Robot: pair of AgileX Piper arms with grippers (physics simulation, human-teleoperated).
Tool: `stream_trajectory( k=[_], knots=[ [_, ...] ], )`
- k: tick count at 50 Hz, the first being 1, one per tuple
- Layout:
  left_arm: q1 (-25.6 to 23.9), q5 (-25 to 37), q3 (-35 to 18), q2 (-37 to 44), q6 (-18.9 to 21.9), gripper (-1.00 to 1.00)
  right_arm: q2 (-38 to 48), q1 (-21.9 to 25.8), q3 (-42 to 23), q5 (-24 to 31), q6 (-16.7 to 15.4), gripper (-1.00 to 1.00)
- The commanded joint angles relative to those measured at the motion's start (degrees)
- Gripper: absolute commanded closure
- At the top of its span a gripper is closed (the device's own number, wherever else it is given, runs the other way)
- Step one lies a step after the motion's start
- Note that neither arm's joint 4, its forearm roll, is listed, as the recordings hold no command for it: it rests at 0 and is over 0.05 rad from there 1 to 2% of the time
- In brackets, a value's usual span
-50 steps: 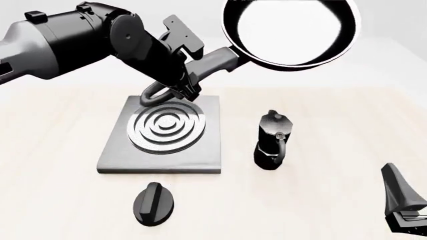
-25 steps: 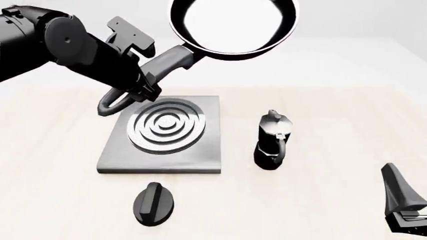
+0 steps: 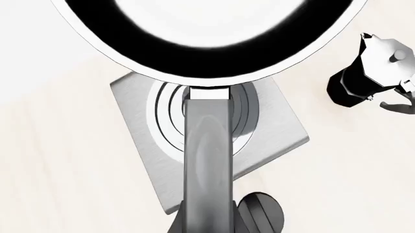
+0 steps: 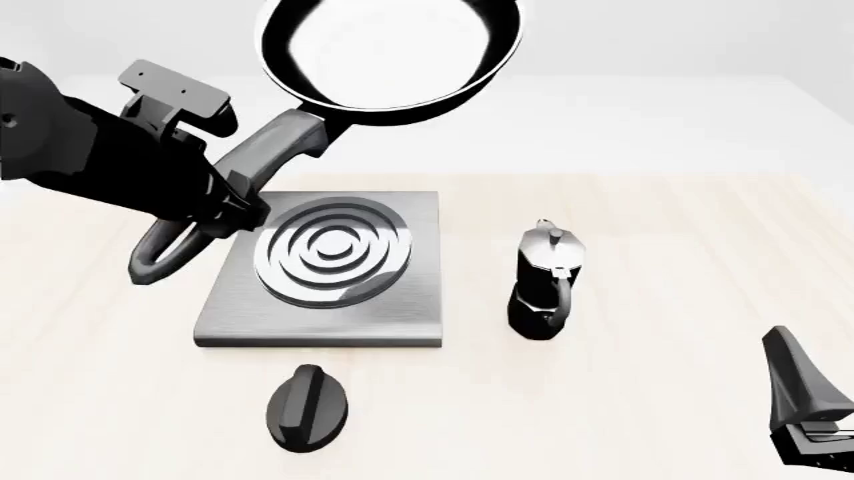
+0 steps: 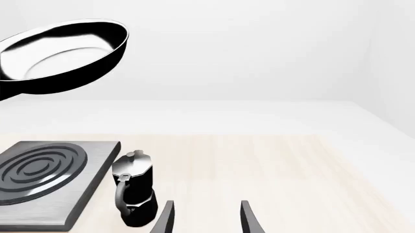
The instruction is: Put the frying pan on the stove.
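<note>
The frying pan (image 4: 387, 50) is glossy black and held high in the air, beyond and above the stove (image 4: 400, 310), with its bowl tilted toward the camera. Its grey handle runs down and left to the loop end (image 4: 158, 258). My left gripper (image 4: 224, 192) is shut on the handle, above the stove's left edge. The left wrist view shows the pan (image 3: 207, 53) and the ringed stove (image 3: 279, 141) under the handle. My right gripper (image 5: 206, 221) is open and empty, low at the front right (image 4: 805, 410).
A black-and-silver moka pot (image 4: 545, 280) stands just right of the stove, and also shows in the right wrist view (image 5: 133, 194). A black oval knob (image 4: 307, 405) lies in front of the stove. The table's far edge runs behind the stove.
My left arm has swung left with the pan, carrying it from the upper right to above the stove's far side. The handle loop now hangs left of the stove. The right gripper has not moved.
</note>
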Motion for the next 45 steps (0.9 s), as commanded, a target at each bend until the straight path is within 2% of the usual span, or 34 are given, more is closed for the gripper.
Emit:
stream_trajectory(
  k=[1,6,9,10,11,15,17,18,19,20,27,31,34,36,37,45],
  knots=[
    [0.9,0.6,3.0,-4.5,-3.3,1.00,0.0,0.0,0.0,0.0,0.0,-1.00],
    [0.7,1.2,4.8,-5.4,-4.2,1.00,0.0,0.0,0.0,0.0,0.0,-1.00],
    [2.8,1.8,5.9,-6.0,-2.7,1.00,0.0,0.0,0.0,0.0,0.0,-1.00],
    [2.5,1.9,5.8,-6.4,-2.8,1.00,0.0,0.0,0.0,0.0,0.0,-1.00],
    [0.3,2.0,5.3,-6.3,-4.8,1.00,0.0,0.0,0.0,0.0,0.0,-1.00],
    [4.3,2.2,8.1,-7.5,-1.1,1.00,0.0,0.0,0.0,0.0,0.0,-1.00],
    [5.1,2.1,8.7,-7.9,-0.6,1.00,0.0,0.0,0.0,0.0,0.0,-1.00],
    [1.9,1.8,7.8,-8.0,-3.3,1.00,0.0,0.0,0.0,0.0,0.0,-1.00],
    [1.0,2.0,7.9,-8.0,-4.5,1.00,0.0,0.0,0.0,0.0,0.0,-1.00],
    [4.5,2.2,9.8,-8.9,-1.0,1.00,0.0,0.0,0.0,0.0,0.0,-1.00],
    [5.9,2.9,11.8,-11.5,-0.7,1.00,0.0,0.0,0.0,0.0,0.0,-1.00],
    [8.2,3.2,14.3,-13.3,1.7,1.00,0.0,0.0,0.0,0.0,0.0,-1.00],
    [7.3,3.3,15.1,-14.1,0.9,1.00,0.0,0.0,0.0,0.0,0.0,-1.00],
    [8.4,3.4,16.2,-15.2,1.8,1.00,0.0,0.0,0.0,0.0,0.0,-1.00],
    [10.9,3.5,17.7,-16.2,3.8,1.00,0.0,0.0,0.0,0.0,0.0,-1.00],
    [9.2,2.2,19.9,-16.7,2.9,1.00,0.0,0.0,0.0,0.0,0.0,-1.00]
  ],
)
